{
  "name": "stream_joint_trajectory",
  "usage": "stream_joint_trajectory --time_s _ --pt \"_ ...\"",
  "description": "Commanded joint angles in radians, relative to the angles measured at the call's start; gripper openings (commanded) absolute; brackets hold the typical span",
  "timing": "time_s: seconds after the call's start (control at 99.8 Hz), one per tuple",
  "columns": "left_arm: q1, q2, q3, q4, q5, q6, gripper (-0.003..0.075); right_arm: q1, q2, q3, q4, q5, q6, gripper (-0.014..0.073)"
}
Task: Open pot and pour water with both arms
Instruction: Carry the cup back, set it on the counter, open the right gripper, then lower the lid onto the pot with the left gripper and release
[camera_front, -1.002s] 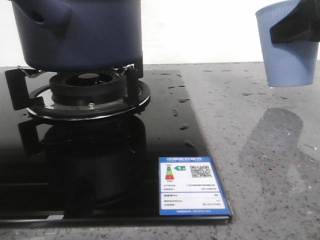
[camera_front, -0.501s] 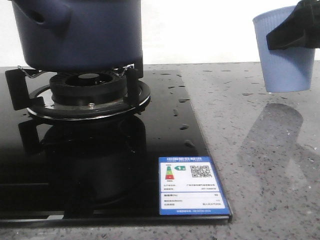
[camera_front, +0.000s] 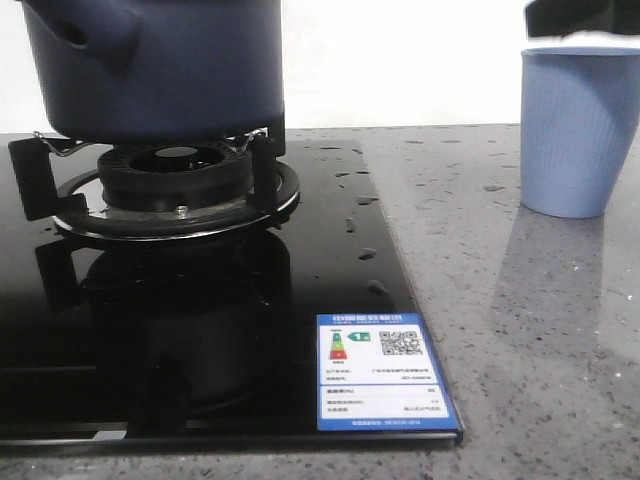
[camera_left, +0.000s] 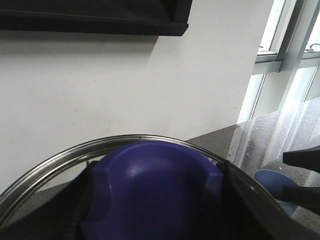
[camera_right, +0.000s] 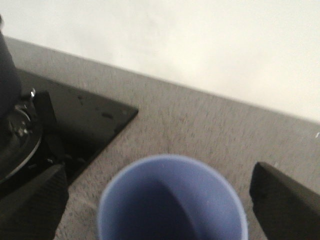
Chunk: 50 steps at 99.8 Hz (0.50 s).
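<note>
The pot (camera_front: 150, 65) is seated on the burner (camera_front: 175, 185) at ten o'clock. The lid (camera_left: 150, 195) is pinched by the left gripper (camera_left: 155, 220); slippage is possible. The cup (camera_front: 578, 125) at two o'clock could be toppled by the spread right gripper (camera_right: 160, 200).

A plain white wall (camera_front: 420, 60) rises behind a speckled grey stone counter (camera_front: 540, 330), a dark shelf (camera_left: 95, 17) hangs high on that wall, and daylight pours through white-framed windows (camera_left: 295, 60) onto the counter's far end.
</note>
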Motion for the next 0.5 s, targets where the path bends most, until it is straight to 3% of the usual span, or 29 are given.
stream_joint_trajectory --time_s 0.0,0.22,0.321,0.391,0.491 --pt "-0.009 -0.002 -0.035 -0.117 -0.021 0.068 0.0211 -0.007 -0.086 -0.024 0.004 -0.04 0.002 0.0653" --pt "-0.063 0.095 -0.054 -0.2 -0.031 0.209 0.0211 -0.007 -0.234 -0.024 0.004 -0.042 0.036 0.0648" --pt "-0.078 0.152 -0.078 -0.2 -0.035 0.22 0.0211 -0.003 -0.304 -0.024 0.004 -0.042 0.056 0.0563" --pt "-0.087 0.194 -0.099 -0.2 -0.035 0.22 0.0211 -0.003 -0.35 -0.024 0.004 -0.042 0.088 0.0403" --pt "-0.087 0.252 -0.128 -0.196 -0.021 0.22 0.0211 -0.003 -0.407 -0.024 -0.001 -0.062 0.12 0.0018"
